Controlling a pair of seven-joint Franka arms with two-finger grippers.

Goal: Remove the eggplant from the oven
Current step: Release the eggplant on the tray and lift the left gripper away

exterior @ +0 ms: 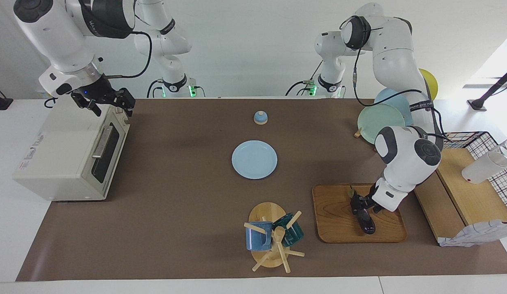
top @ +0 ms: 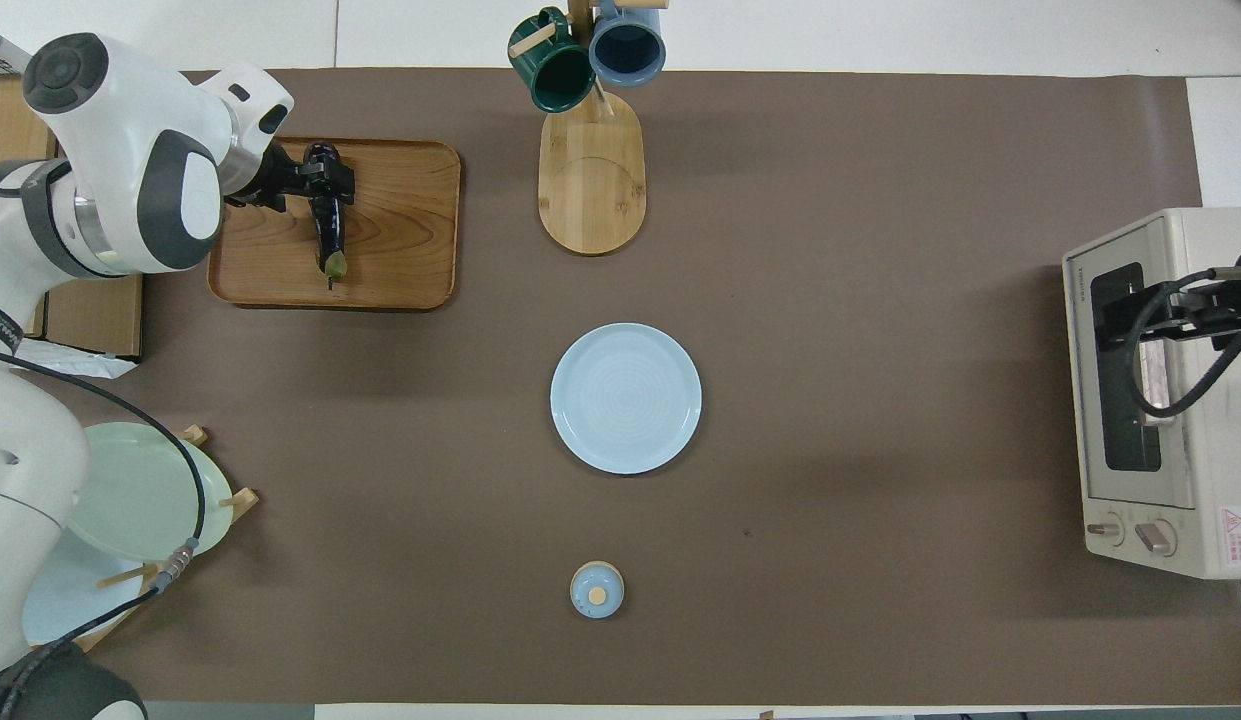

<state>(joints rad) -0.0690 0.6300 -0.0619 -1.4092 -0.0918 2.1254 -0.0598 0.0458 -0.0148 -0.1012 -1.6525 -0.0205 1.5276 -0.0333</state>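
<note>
The dark purple eggplant (exterior: 366,221) lies low on the wooden tray (exterior: 337,220) at the left arm's end of the table, its greenish stem tip pointing toward the robots. It also shows in the overhead view (top: 330,232). My left gripper (exterior: 359,203) is opening around the eggplant, just over the tray (top: 400,230); it also shows in the overhead view (top: 318,187). The cream-white oven (exterior: 65,151) stands at the right arm's end with its dark glass door shut. My right gripper (exterior: 109,103) waits over the oven's top edge by the door, and also shows in the overhead view (top: 1175,318).
A light blue plate (exterior: 254,159) lies mid-table. A small blue lidded jar (exterior: 260,117) sits nearer the robots. A wooden mug tree (exterior: 273,239) with two mugs stands beside the tray. A rack of plates (exterior: 380,118) and a wooden shelf (exterior: 461,192) stand by the left arm.
</note>
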